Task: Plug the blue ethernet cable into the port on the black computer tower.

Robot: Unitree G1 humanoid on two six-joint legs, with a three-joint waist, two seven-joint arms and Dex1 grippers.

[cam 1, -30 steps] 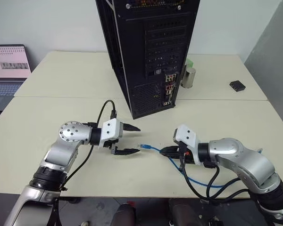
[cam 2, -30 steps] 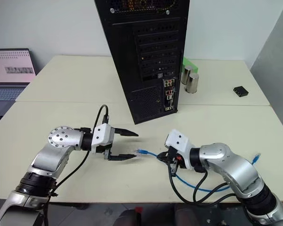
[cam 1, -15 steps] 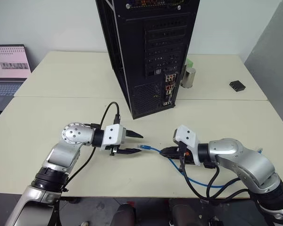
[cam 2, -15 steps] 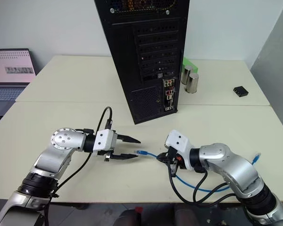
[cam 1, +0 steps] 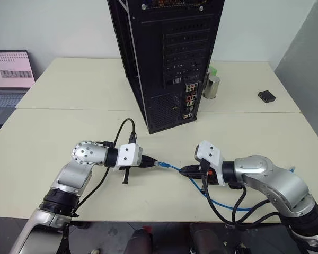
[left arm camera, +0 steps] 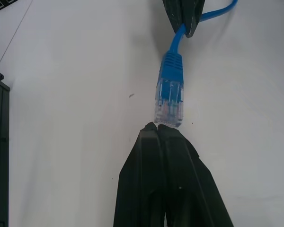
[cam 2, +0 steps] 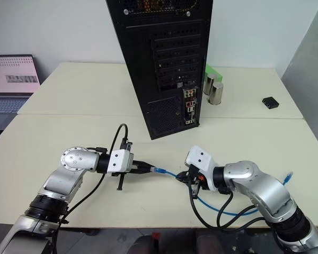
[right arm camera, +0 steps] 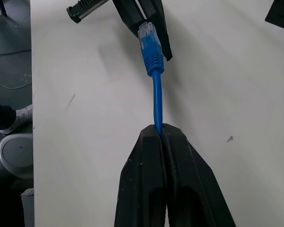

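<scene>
Left gripper has its two black fingers pressed together with nothing between them, tips just short of the cable's plug; the left wrist view shows the fingertips meeting right at the clear end of the plug, touching or nearly so — cannot tell which. Right gripper is clamped on the blue ethernet cable, fingers closed on the cord a short way behind the plug. Beyond both grippers, well apart from them and on the far side of the table, stands the black computer tower, upright, rear panel facing the grippers. The port would sit among the connectors low on that rear panel, too small to tell apart there. From the right gripper the blue cord runs straight toward the left gripper, held just above the tabletop; behind the right gripper the remaining cord loops back over the table beside the arm's black cables. The clear plug with its blue boot lies between the two grippers, pointing at the left fingertips.
</scene>
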